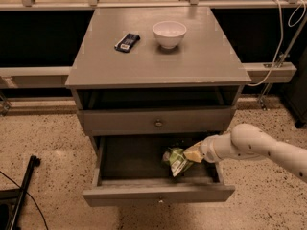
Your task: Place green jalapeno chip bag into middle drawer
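Grey-painted wooden desk (201, 63) with a flat, matte, square top. Below its front edge, pulled well out, the middle drawer (158, 194): wide plain grey front panel, deep dark box. Inside, toward the right side of that box, the green jalapeno chip bag (175, 160): crumpled foil, green and white, tilted, pale panel facing forward. Touching the bag's right edge, the tool (192, 154), yellowish at the tip, reaching in over the drawer's right wall on a smooth, rounded white arm (254, 145) dotted with small dark spots. Closed on the bag or merely against it: cannot tell. Above the open box, a shut drawer front (120, 122), same grey wood, with a small round brass knob (158, 123) at centre, and over that a dark open slot under the top. Near the desk's back edge, right of centre, a round glossy white bowl (169, 33); left of it and well apart, a small flat dark wrapper (127, 41) with a blue label. Speckled terrazzo floor (48, 138) all around.
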You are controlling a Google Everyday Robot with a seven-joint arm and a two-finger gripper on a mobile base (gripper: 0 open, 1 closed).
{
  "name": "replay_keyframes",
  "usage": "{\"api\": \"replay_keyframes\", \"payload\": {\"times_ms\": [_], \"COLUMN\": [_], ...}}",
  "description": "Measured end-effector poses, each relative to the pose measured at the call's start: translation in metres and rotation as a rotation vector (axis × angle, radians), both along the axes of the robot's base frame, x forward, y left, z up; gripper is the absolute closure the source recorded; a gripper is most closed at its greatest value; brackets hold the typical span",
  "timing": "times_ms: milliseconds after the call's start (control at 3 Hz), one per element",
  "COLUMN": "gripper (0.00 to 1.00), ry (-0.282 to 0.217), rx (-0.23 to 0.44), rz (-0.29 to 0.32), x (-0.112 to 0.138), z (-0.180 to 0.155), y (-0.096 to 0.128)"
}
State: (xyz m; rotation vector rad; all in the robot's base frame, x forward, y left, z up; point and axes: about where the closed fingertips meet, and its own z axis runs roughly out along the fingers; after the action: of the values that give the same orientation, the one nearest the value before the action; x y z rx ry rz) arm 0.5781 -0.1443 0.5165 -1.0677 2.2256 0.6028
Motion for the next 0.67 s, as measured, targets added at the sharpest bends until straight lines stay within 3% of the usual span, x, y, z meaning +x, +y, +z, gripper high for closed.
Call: {"api": "replay_keyframes", "payload": {"times_ms": [333, 667], "gripper": [0.16, 0.00], "ry": [0.000, 0.000], "rx": [0.000, 0.000], "rz": [0.000, 0.000], "x": [0.0000, 0.0000], "z": [0.0000, -0.0001], "y": [0.0001, 0.0001]}}
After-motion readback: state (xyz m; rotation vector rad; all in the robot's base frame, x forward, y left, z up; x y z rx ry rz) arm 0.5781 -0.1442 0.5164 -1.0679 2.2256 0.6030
